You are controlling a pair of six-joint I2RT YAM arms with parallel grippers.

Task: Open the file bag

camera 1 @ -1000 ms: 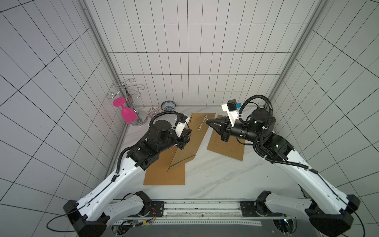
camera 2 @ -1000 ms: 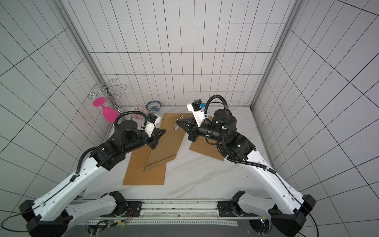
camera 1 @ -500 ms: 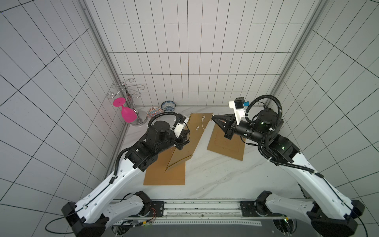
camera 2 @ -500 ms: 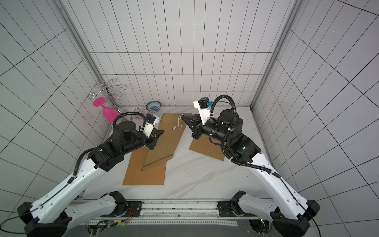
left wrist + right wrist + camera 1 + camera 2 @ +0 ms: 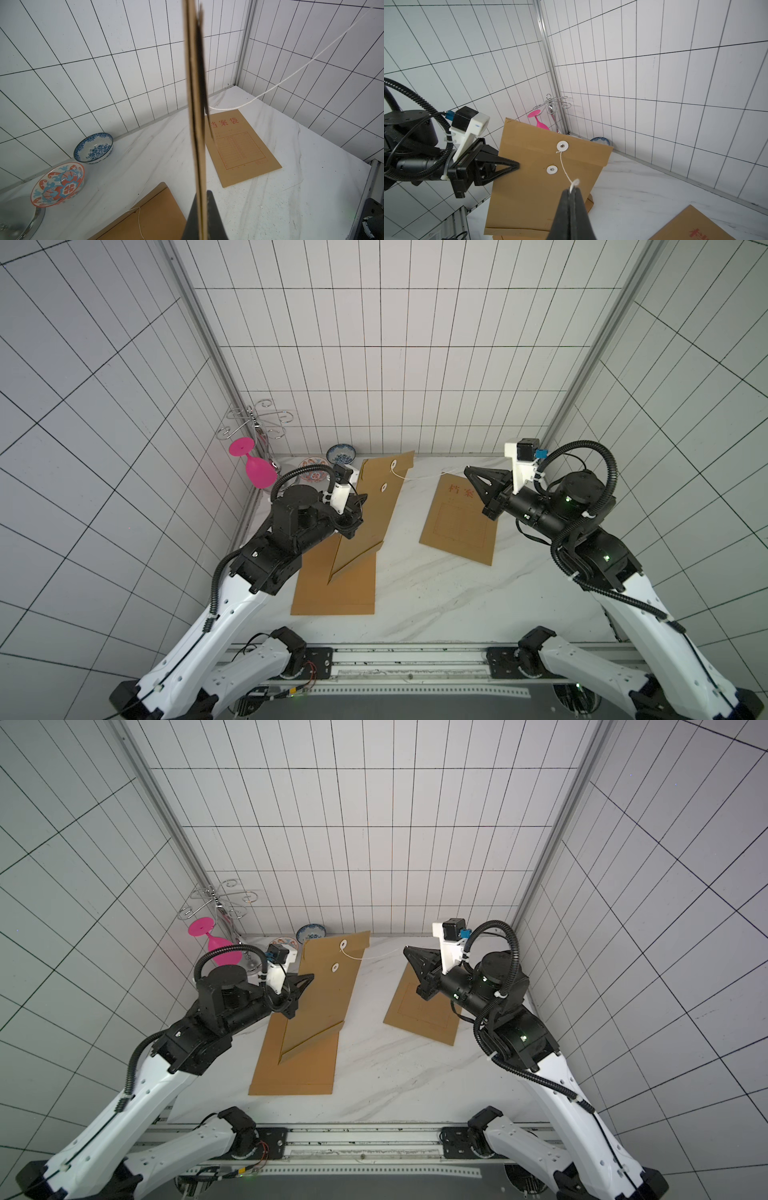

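A brown file bag (image 5: pixel 374 514) (image 5: pixel 324 994) stands tilted above the table, and my left gripper (image 5: pixel 362 501) (image 5: pixel 311 977) is shut on its side edge (image 5: pixel 196 104). Two white round buttons show on its face, the upper one (image 5: pixel 562 146) on the flap and the lower one (image 5: pixel 552 169) below it. A white string (image 5: pixel 424 477) (image 5: pixel 563 164) runs from the upper button, clear of the lower one, to my right gripper (image 5: pixel 467 468) (image 5: pixel 572 190). That gripper is shut on the string's end, to the right of the bag.
A second brown bag (image 5: pixel 332 593) lies flat under the held one. Another with red print (image 5: pixel 457 526) lies under the right arm. A blue bowl (image 5: pixel 340 454), a red patterned bowl (image 5: pixel 311 475), a pink glass (image 5: pixel 255 470) and a wire rack (image 5: pixel 257 423) stand at the back left.
My right gripper has moved right, away from the bag, drawing the string out longer. The left gripper still holds the bag in about the same place.
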